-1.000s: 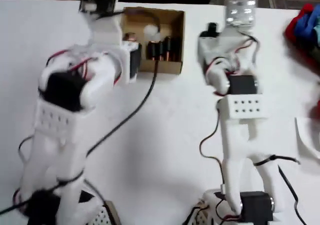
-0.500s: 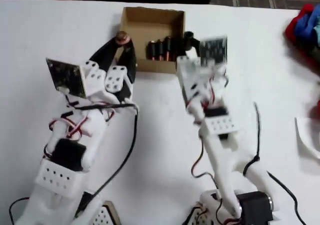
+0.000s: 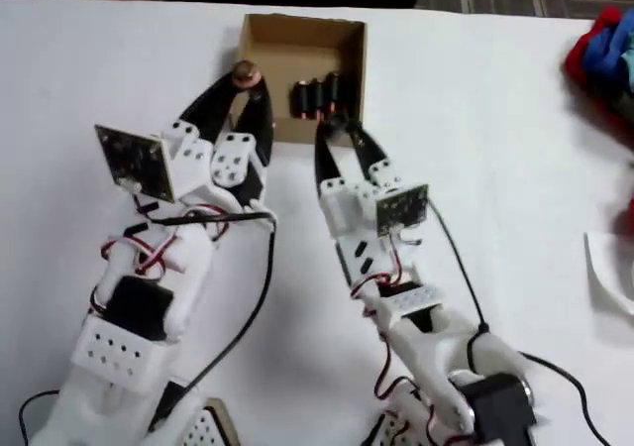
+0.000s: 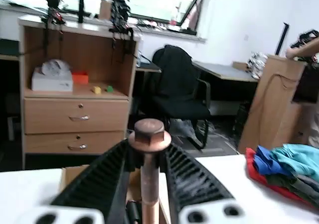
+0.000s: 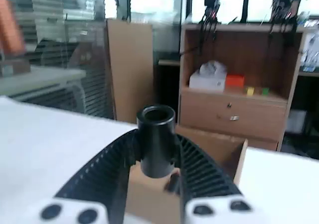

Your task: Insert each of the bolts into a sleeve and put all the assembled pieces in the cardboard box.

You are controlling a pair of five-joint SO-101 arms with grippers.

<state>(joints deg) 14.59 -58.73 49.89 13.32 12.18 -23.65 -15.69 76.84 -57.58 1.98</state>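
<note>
L gripper (image 3: 246, 77) clamped on a bolt (image 4: 148, 159), R gripper (image 3: 335, 129) clamped on a sleeve (image 5: 157, 140), both by the cardboard box (image 3: 256, 36).

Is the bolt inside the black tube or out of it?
Out. The left hand holds the bolt by itself, and the right hand holds the black sleeve, its hole empty.
</note>
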